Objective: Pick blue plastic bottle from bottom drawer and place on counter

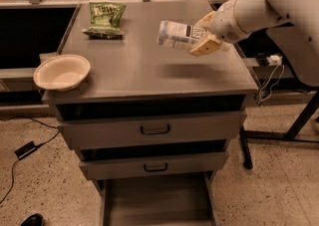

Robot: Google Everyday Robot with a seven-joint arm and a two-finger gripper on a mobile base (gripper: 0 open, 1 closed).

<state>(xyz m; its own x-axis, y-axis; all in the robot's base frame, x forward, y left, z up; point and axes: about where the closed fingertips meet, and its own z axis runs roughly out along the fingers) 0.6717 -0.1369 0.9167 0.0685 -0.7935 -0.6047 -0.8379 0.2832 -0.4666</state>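
Counter (149, 73) with snack bag (104, 19) and bowl (62, 71) at left, gripper (207, 41) above right side, jaws tight on blue plastic bottle (175, 35).

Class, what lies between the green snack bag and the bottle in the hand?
Only bare counter, the camera view shows, from the green snack bag to the blue plastic bottle held by the hand above the right side.
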